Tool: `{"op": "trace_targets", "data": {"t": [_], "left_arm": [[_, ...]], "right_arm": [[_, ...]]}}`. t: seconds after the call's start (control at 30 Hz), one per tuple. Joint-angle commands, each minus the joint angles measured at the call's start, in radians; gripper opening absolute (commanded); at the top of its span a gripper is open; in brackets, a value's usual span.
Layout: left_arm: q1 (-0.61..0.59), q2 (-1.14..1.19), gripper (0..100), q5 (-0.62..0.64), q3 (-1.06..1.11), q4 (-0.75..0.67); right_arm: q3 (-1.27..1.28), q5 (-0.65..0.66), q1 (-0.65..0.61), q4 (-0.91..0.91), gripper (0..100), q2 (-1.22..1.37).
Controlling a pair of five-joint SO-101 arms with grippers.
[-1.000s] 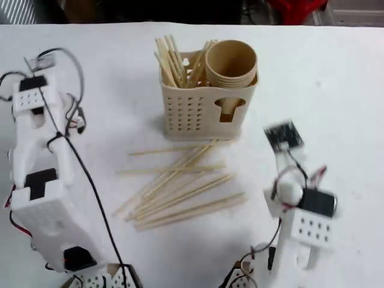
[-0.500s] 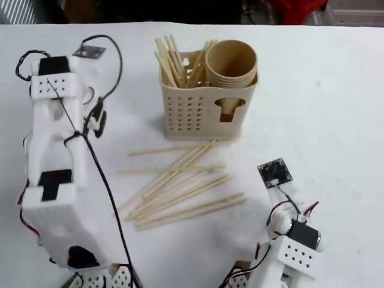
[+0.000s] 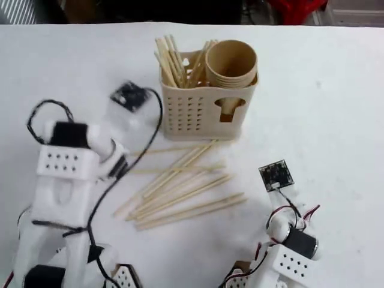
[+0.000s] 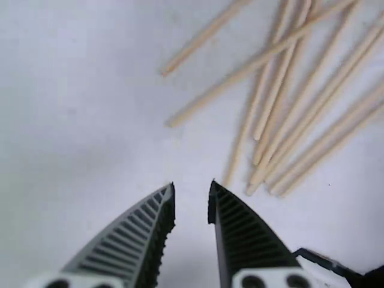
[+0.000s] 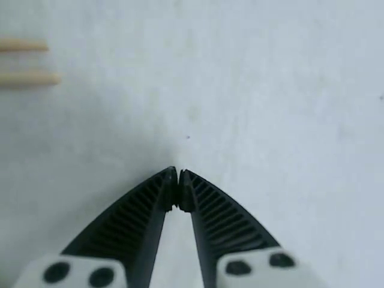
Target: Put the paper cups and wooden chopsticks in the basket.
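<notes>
A pile of wooden chopsticks (image 3: 180, 186) lies loose on the white table (image 3: 336, 90), on the near side of the basket (image 3: 201, 114). The basket stands at the far middle. The paper cups (image 3: 231, 60) sit stacked in its right part, and more sticks (image 3: 174, 60) stand in its left part. So the cups look done, and the step now is picking up the loose pile. The left gripper (image 4: 191, 186) is just left of the pile's ends, its jaws a little apart and holding nothing. The right gripper (image 5: 178, 174) is pressed closed and empty, right of the pile. Next, I think the left one must slide over to the pile, open wider and pinch some.
</notes>
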Motion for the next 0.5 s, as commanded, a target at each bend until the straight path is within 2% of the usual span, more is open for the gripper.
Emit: {"op": "trace_targets", "data": {"t": [0.0, 0.1, 0.23, 0.47], "left_arm": [[0.077, -0.013, 11, -0.012, 0.063, -0.044], [0.159, 0.039, 11, -0.014, 0.107, -0.104], [0.226, 0.116, 11, -0.020, 0.164, -0.282], [0.237, 0.305, 11, -0.078, 0.092, -0.368]], "right_arm": [[0.000, -0.020, 0.030, 0.008, 1.8, -0.027], [0.003, -0.023, 0.030, 0.008, 1.8, -0.028], [0.005, -0.023, 0.031, 0.008, 1.8, -0.028], [0.005, -0.025, 0.031, 0.010, 1.8, -0.028]]}}
